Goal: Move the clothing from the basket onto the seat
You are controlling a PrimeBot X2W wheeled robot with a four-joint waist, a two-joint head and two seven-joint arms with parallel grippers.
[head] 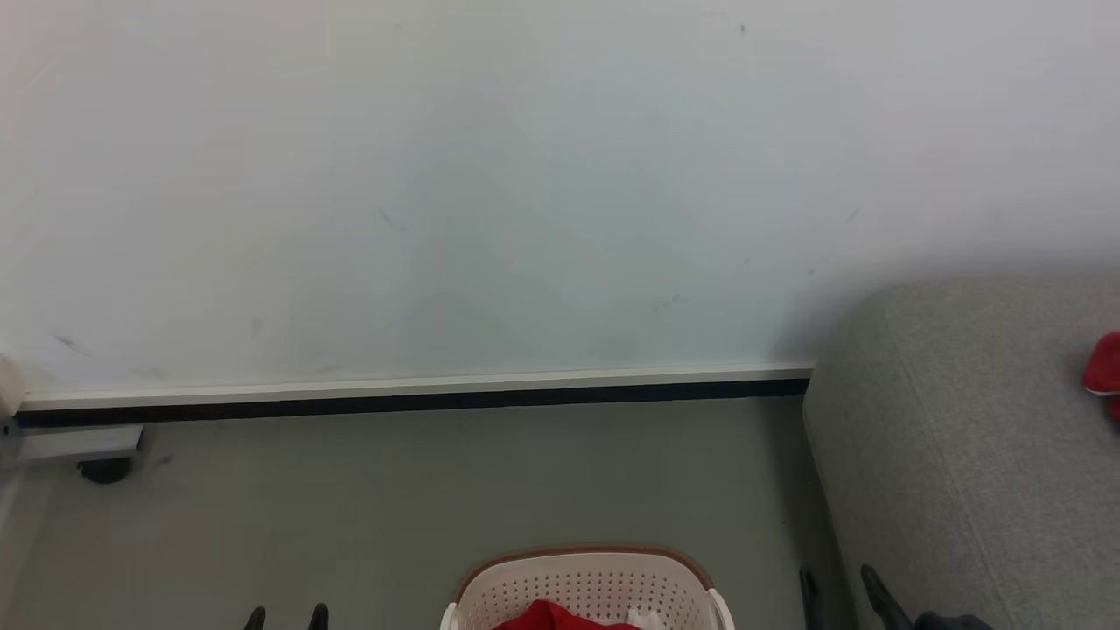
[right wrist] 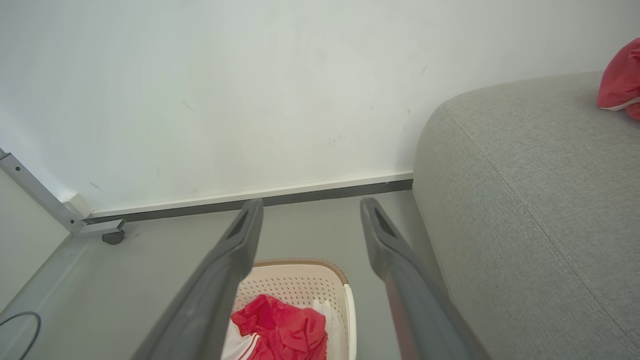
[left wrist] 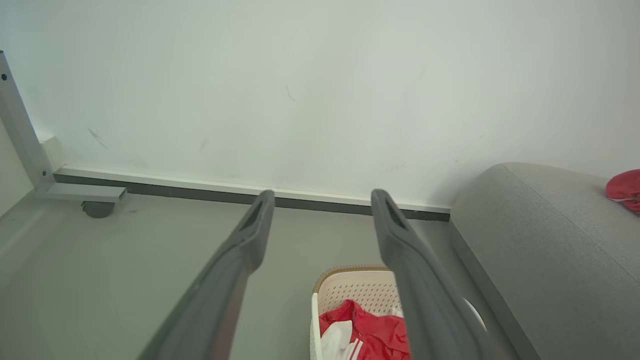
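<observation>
My left gripper (head: 287,618) shows its two dark fingertips at the lower edge of the head view. They stand wide apart, with nothing between them. To its right, on the floor (head: 350,507), is the basket (head: 586,577). Inside it lies the clothing (head: 549,618), a crumpled red heap with white stripes, resting below the rim as the wrist views show. The heap has no clear long axis, so I judge that no direction of approach is better than another. Further right is my right gripper (head: 838,584), also spread open and empty, just beside the edge of the seat (head: 962,455). So the basket sits between the two grippers, and the clothing lies lower than both and a little forward. I judge the right arm to be the better one, because it looks a bit nearer and the seat is on its side. At the far right, one red piece (head: 1104,372) lies on the seat.
</observation>
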